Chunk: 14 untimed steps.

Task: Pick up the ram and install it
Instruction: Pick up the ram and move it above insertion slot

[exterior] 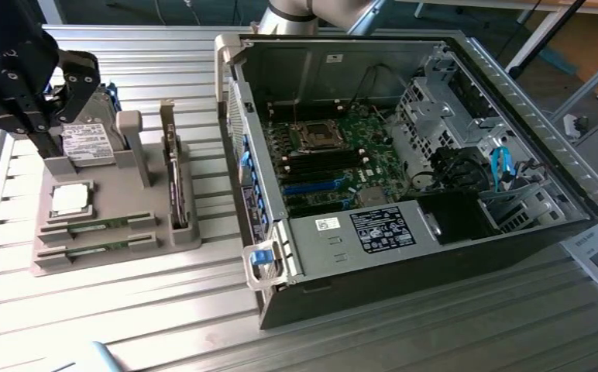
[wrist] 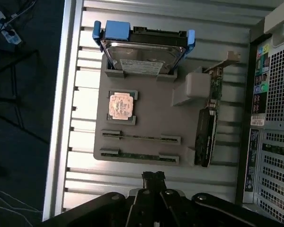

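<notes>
Two ram sticks [exterior: 98, 225] [exterior: 94, 247], thin green boards, lie side by side in slots of the grey holder tray [exterior: 123, 260] at the exterior view's left. The wrist view looks down on them, one ram stick [wrist: 141, 138] beside the other [wrist: 138, 155]. My black gripper [exterior: 44, 142] hangs high over the tray's near end by the ram sticks. Its fingers are shut and hold nothing. In the wrist view the gripper [wrist: 154, 177] sits past the tray's edge on the ram side, apart from both sticks.
The tray also carries a square processor chip [wrist: 120, 105], the hard drive [wrist: 144, 53] with blue rails, and an upright expansion card [wrist: 207, 124]. An open computer case [exterior: 527, 124] with its motherboard [exterior: 330, 159] lies at the exterior view's right on a slatted metal table [exterior: 123, 318].
</notes>
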{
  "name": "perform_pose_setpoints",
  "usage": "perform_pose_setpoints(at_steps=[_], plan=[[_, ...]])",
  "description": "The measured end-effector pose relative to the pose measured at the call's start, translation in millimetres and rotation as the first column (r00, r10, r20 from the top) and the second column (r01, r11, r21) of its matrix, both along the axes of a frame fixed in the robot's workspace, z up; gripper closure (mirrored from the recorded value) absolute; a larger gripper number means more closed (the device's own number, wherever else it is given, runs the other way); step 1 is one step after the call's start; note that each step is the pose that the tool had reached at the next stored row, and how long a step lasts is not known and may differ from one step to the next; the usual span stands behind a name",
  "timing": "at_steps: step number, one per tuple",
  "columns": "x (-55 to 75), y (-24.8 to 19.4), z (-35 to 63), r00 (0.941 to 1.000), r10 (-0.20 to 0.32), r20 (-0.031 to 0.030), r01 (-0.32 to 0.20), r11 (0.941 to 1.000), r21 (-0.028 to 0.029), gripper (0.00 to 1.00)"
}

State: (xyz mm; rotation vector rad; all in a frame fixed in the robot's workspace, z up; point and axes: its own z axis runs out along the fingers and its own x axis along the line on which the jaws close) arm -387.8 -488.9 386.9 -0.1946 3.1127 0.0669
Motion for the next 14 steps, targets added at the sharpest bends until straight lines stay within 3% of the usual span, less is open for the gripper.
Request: perform_pose_setpoints(at_steps=[2, 4, 6, 7, 9, 12, 14], plan=[[0.0, 0.0, -0.3, 0.9973, 0.074, 0.0000, -0.074, 0.9973, 0.0000, 0.89], [0.0, 0.0, -0.6, 0.9896, 0.144, 0.0001, -0.144, 0.9896, 0.0001, 0.89], [0.0, 0.0, -0.8, 0.9754, 0.220, 0.0000, -0.220, 0.9754, 0.0000, 0.89], [0.0, 0.0, -1.0, 0.9653, 0.261, 0.0000, -0.261, 0.9653, 0.0000, 0.89], [0.0, 0.0, -1.1, 0.9541, 0.299, 0.0000, -0.299, 0.9541, 0.0000, 0.89], [0.0, 0.0, -1.3, 0.9293, 0.369, -0.0001, -0.369, 0.9293, -0.0001, 0.89], [0.0, 0.0, -1.5, 0.9016, 0.433, 0.0000, -0.433, 0.9016, -0.0001, 0.89]])
